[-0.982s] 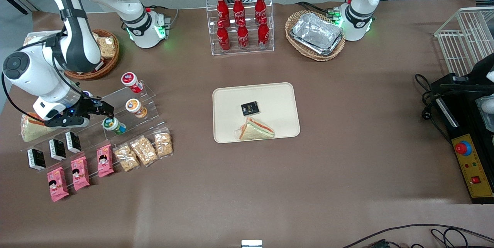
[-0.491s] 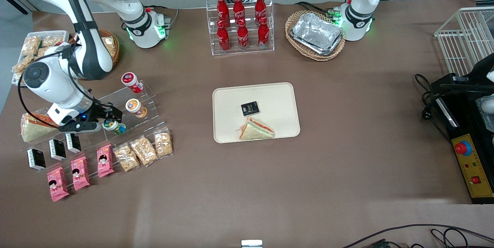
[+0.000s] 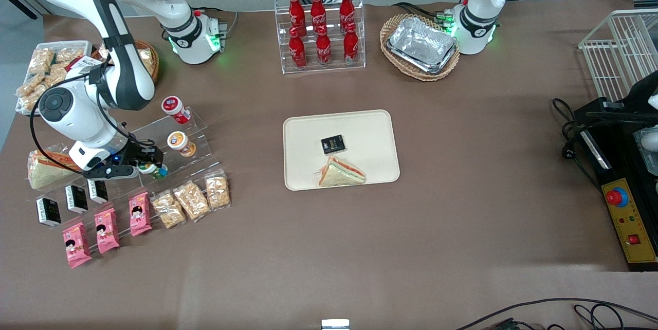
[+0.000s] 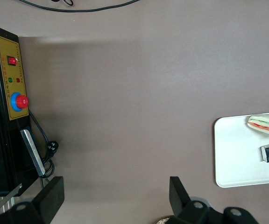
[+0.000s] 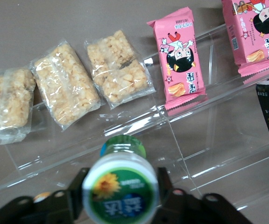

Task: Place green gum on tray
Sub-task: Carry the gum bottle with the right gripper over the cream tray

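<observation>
The green gum [image 3: 154, 169] lies on its side on the middle step of a clear acrylic stand [image 3: 198, 163], toward the working arm's end of the table. In the right wrist view its green-rimmed white lid [image 5: 120, 189] faces the camera. My gripper [image 3: 148, 164] is down at that step, with one finger on each side of the lid; in the right wrist view the gripper [image 5: 119, 192] is still closing on the bottle. The cream-beige tray [image 3: 308, 134] lies at the table's middle and holds a sandwich [image 3: 342, 172] and a small black packet [image 3: 332, 144]. The tray also shows in the left wrist view [image 4: 232, 154].
On the stand near the gum lie an orange-lidded bottle [image 3: 179, 141] and a red-lidded bottle [image 3: 173, 106]. Nearer the front camera lie cracker bags [image 3: 193, 199], pink snack packs [image 3: 105, 230] and black packets [image 3: 76, 198]. A wrapped sandwich [image 3: 43, 168] lies beside my arm.
My gripper has moved down to the green gum, and its fingers have come to stand on both sides of the lid. The gum has stayed on its step.
</observation>
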